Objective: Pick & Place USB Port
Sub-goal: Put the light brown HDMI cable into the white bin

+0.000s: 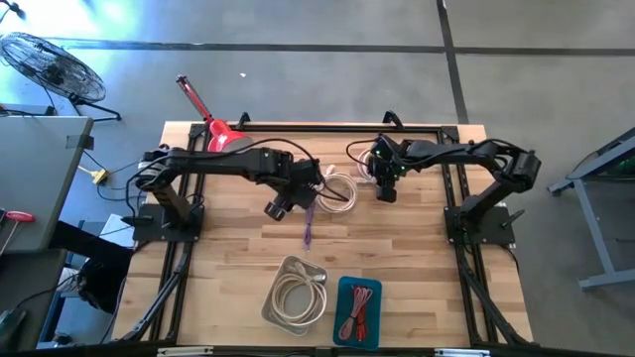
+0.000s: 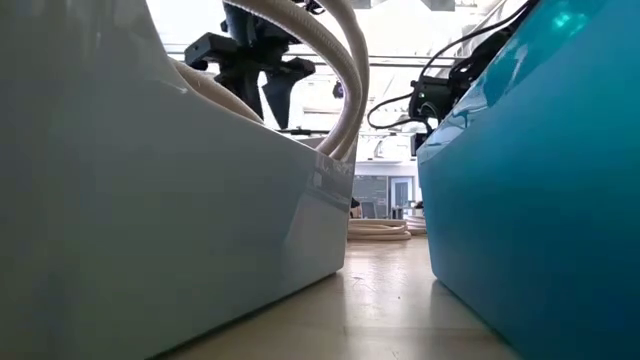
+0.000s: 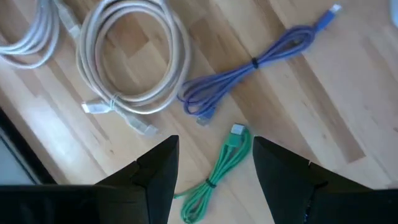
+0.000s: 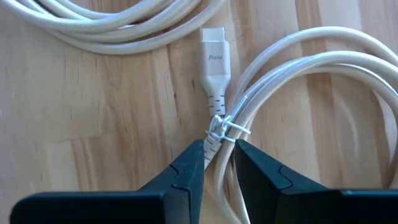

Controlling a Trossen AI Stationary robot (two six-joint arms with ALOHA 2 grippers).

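Observation:
My right gripper [image 4: 219,163] is down on a coiled white USB cable [image 4: 298,68] on the wood table, part open over the strands just behind the white plug [image 4: 214,59]. It shows in the high view at the table's middle right [image 1: 385,186]. My left gripper [image 3: 214,180] hovers open above a bundled green cable [image 3: 219,167], one finger on either side and touching nothing. A purple cable [image 3: 255,62] and another white coil [image 3: 134,62] lie beyond it on the table. In the high view the left gripper [image 1: 282,204] is beside the purple cable [image 1: 310,228]. My right gripper has yet to pinch the white cable, its two fingers part open at the tied neck [image 4: 217,132] just behind the plug. The fingers come from above, pointing down, and lie across the strands. The coil and plug lie flat on the table.
A silver tray [image 1: 281,309] holding a white coil and a teal tray [image 1: 342,297] holding a red cable sit near the table's near edge. In the low view they fill the foreground, silver tray [image 2: 150,220] and teal tray [image 2: 540,200]. A red tool [image 1: 213,129] lies at the far edge.

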